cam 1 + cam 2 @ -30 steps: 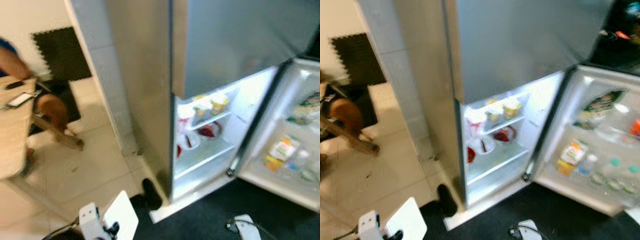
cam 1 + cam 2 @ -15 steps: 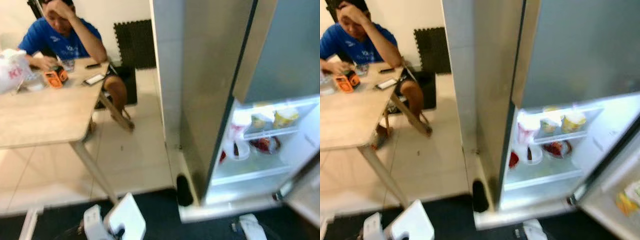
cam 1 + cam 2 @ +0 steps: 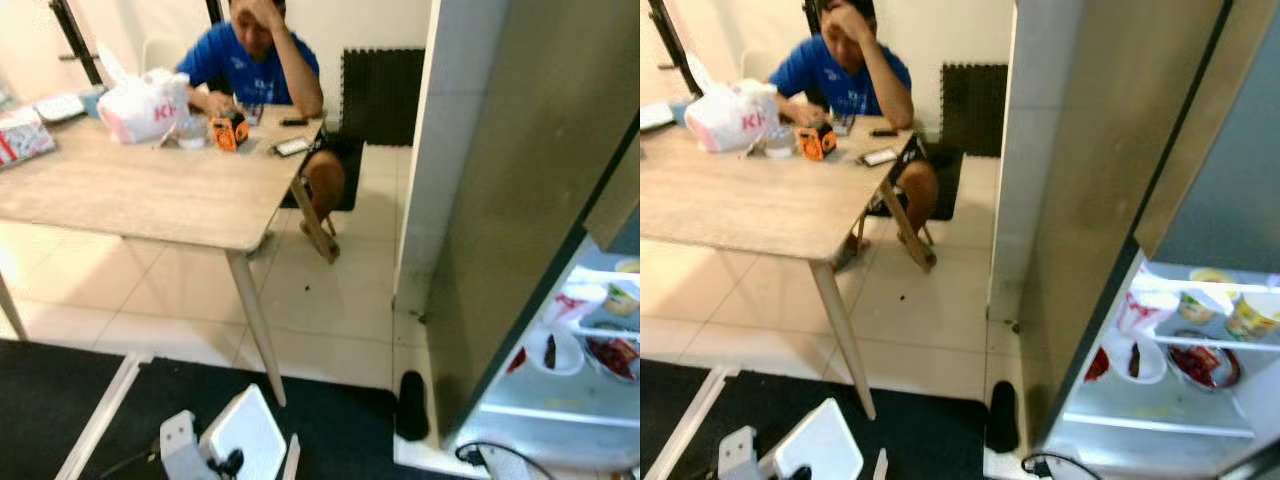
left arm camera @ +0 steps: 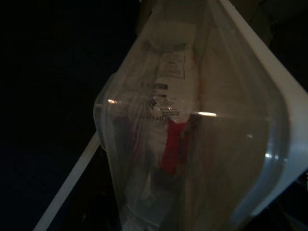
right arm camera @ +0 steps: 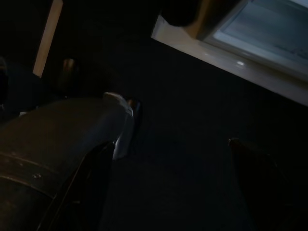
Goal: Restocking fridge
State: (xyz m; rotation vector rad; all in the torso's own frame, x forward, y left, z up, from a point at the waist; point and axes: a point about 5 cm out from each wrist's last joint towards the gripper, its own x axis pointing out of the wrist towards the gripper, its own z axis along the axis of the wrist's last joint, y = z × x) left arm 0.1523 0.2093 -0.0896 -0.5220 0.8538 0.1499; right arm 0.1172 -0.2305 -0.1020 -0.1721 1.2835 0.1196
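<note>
Fridge point(image 3: 1160, 400) is being shown open at the right edge of the head views, its lit shelves stocked with bowls and cups. A second ago it was lying centre frame — the camera is being swung left, towards a wooden table point(image 3: 150, 190) where a person point(image 3: 255, 60) is being seen seated. A clear lidded container point(image 4: 192, 130), with a red-and-white packet inside, is being carried low by the left gripper point(image 3: 215, 455), clamped on it. The right gripper point(image 5: 240, 163) is being hung idle over dark floor; whether it is released or clenched cannot be told. Judged from this, the container is being carried away from the shelves, not yet stocked.
</note>
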